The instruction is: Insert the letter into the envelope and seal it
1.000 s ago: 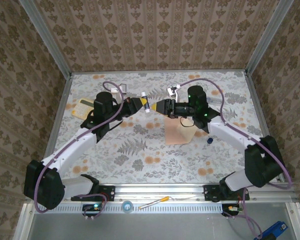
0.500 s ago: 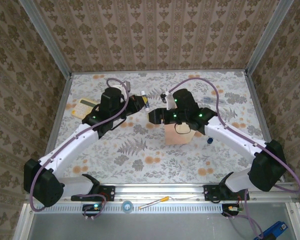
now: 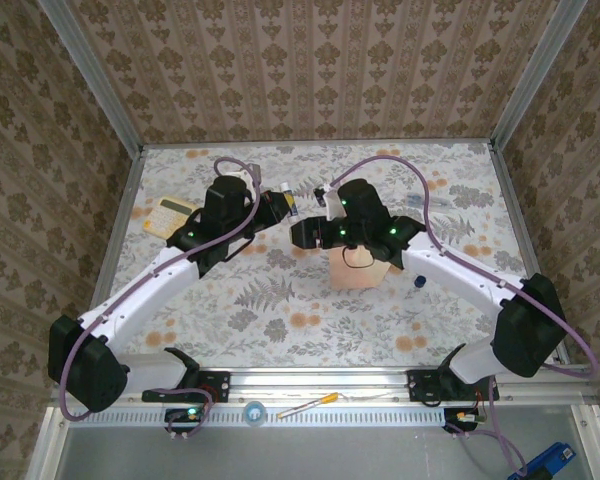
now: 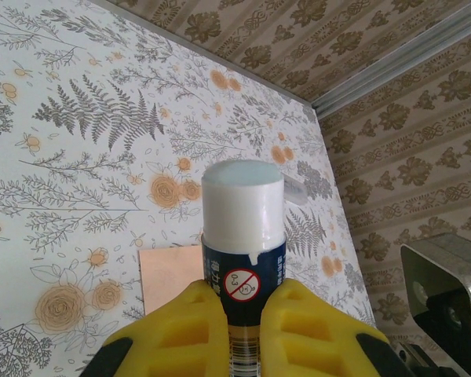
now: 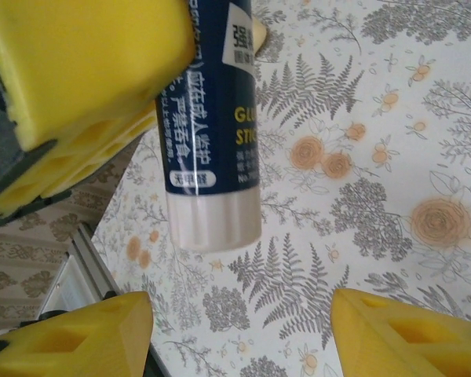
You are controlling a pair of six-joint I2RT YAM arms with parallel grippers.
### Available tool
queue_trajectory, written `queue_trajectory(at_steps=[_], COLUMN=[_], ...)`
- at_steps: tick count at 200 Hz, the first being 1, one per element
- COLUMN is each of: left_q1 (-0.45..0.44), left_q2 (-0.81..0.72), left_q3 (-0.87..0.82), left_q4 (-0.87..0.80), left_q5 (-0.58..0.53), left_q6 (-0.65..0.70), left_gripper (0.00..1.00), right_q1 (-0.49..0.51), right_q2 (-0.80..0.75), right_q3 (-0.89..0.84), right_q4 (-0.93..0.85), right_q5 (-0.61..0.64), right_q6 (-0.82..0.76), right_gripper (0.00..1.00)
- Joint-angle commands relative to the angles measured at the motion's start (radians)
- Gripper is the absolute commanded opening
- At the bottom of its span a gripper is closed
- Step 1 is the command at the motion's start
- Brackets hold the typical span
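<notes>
Tabletop [image 3: 280,310] under a matte cloth printed with grey ferns and orange blossoms takes up most of the overhead view. It is boxed in by walls [image 3: 310,70] in a tan damask pattern.

Just right of centre in that view lies the envelope [image 3: 358,272], a flat, thin, salmon-pink paper rectangle. Its upper edge is hidden under the right arm, so I cannot tell how its flap lies. The left wrist view shows it at lower left as a plain pink rectangle [image 4: 169,275]. Whether the letter is inside cannot be told; I would judge it probably is.

Above the envelope the two arms meet. The left gripper [image 4: 243,314] has its ribbed yellow fingers [image 5: 78,71] clamped around a glue stick [image 4: 243,259], a glossy navy cylinder with printed lettering. The stick's cap is off. The right gripper [image 5: 235,338] holds its jaws wide apart, one to each side just beyond the stick's white base, touching nothing.

Sealing looks barely begun. Next, glue goes on the flap and the flap is pressed down.
</notes>
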Motion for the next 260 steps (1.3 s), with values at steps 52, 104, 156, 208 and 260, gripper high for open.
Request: queue_trajectory(at_steps=[52, 104, 156, 208, 260], left_q1=[-0.002, 0.001, 0.007, 0.016, 0.025], left_q2=[-0.002, -0.001, -0.004, -0.007, -0.021], left_q3=[-0.007, -0.015, -0.026, -0.038, -0.079], left_q4=[0.056, 0.082, 0.102, 0.123, 0.182], left_q5=[0.028, 0.045, 0.056, 0.075, 0.127], left_q6=[-0.038, -0.061, -0.079, -0.092, -0.108], left_gripper=[0.07, 0.07, 0.08, 0.07, 0.08], right_q1=[-0.035, -0.052, -0.067, -0.091, -0.155], right_q2=[0.022, 0.025, 0.024, 0.011, 0.009], right_q3=[-0.002, -0.023, -0.048, -0.083, -0.156], right_q4=[0.131, 0.180, 0.220, 0.293, 0.511], right_q5=[-0.100, -0.140, -0.164, -0.212, -0.344], right_q6=[0.054, 0.082, 0.107, 0.155, 0.300], right_gripper=[0.56, 0.44, 0.38, 0.32, 0.29])
